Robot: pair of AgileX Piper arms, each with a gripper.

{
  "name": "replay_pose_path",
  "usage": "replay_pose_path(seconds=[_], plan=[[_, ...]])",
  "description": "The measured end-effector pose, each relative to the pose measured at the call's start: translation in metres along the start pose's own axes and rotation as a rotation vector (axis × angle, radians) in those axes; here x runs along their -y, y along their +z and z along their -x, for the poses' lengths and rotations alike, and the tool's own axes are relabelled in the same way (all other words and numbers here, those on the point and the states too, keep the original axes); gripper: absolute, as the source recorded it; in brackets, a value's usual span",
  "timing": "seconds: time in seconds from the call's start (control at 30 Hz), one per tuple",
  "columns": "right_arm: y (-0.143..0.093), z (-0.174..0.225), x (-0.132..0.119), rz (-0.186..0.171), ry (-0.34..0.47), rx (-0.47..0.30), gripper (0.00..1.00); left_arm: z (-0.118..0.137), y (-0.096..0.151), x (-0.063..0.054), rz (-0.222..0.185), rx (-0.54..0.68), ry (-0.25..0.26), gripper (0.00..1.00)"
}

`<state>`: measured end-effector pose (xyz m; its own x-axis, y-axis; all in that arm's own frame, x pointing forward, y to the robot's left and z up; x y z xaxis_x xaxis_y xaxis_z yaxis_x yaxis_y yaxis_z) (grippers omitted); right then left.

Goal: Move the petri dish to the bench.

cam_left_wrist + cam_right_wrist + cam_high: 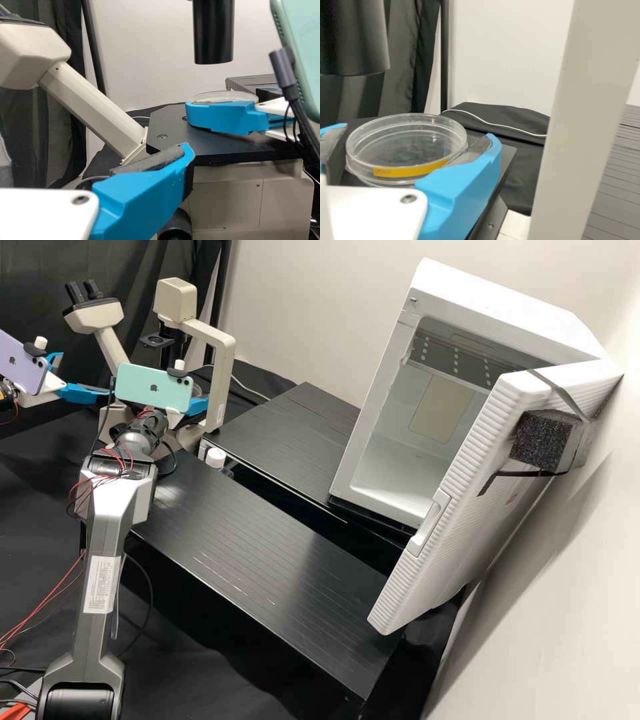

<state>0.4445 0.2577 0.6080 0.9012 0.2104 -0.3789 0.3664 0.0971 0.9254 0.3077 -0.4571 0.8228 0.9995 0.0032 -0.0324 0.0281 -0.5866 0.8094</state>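
At the microscope, upper left in the high view, the petri dish appears clasped between the dish-wide right fingers, the left fingers are parted, empty, and transfer to the desk is yet to be made.

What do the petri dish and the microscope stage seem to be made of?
Petri dish: clear and glossy, see-through with bright rim highlights; plastic or glass, the look leaves it open. Microscope stage: probably metal, flat black satin finish, with a screw set in it.
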Motion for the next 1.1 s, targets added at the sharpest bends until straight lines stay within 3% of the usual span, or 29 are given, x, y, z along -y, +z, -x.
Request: replay_pose_path(seconds=[1.1], plan=[[0.0040, 0.0078, 0.0021, -0.004, 0.000, 0.006, 0.00, 0.0000, 0.0000, 0.0000, 0.000, 0.000, 0.000, 1.00]])
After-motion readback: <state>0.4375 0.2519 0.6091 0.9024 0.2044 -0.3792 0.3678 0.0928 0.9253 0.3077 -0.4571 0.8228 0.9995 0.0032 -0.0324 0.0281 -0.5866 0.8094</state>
